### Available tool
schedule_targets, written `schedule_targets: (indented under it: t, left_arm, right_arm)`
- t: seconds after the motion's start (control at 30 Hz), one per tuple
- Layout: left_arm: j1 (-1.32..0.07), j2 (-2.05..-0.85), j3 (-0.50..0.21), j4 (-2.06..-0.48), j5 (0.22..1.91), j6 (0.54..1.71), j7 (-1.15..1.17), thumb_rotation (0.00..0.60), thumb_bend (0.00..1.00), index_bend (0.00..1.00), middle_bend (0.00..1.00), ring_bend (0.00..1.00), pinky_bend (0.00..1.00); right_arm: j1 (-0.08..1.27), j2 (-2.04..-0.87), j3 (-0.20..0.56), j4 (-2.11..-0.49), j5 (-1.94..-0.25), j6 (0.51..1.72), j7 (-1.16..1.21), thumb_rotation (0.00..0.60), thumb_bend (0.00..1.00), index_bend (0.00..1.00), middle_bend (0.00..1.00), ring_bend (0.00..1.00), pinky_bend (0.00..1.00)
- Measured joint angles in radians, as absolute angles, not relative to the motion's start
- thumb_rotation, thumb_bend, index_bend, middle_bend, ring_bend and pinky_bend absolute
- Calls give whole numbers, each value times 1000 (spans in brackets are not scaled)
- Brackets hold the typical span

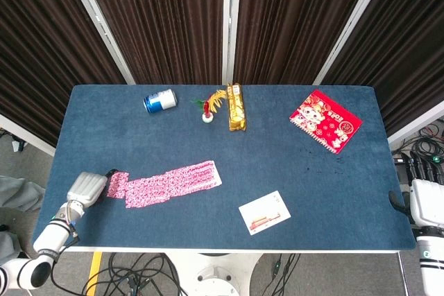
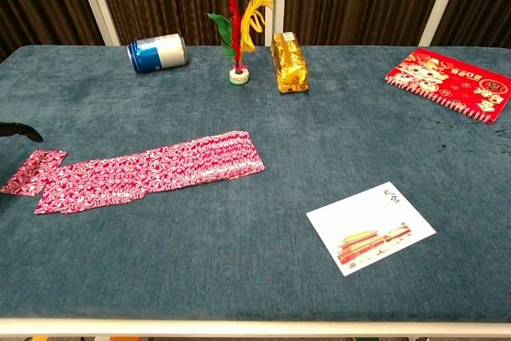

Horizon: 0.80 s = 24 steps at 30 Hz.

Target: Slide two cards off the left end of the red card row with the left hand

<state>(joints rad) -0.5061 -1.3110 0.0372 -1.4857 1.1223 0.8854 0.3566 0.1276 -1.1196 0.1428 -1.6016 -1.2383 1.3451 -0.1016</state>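
Lying sideways: blue can [image 1: 160, 100]

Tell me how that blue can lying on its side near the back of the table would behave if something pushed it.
The blue can lies on its side on the table, so a sideways nudge would probably roll it. The cloth-like surface may slow that roll. It looks smooth and rigid, so likely slippery to grasp; whether it is full or empty cannot be told.

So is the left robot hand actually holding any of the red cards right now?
No grip shows: the left robot hand only touches the left end of the red card row.
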Motion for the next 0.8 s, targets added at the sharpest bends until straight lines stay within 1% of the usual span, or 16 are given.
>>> schedule_targets:
  t: [0.13,0.33,0.8]
  left_arm:
    - [-493,-1295,69,-1546,1134,901,406,600,759,136,858,841,763]
    - [-484,-1306,96,-1565,1115,897,450,600,758,136,858,841,763]
    - [-492,-1325,80,-1511,1070,887,457,600,759,136,858,841,763]
  right_arm:
    - [128,-1123,140,-1594,-1238,1341,-96,600,254,0,0,0,0]
    - [126,-1121,141,-1592,-1239,1344,-91,600,252,0,0,0,0]
    - [127,-1127,140,-1583,-1234,1337,-90,600,254,0,0,0,0]
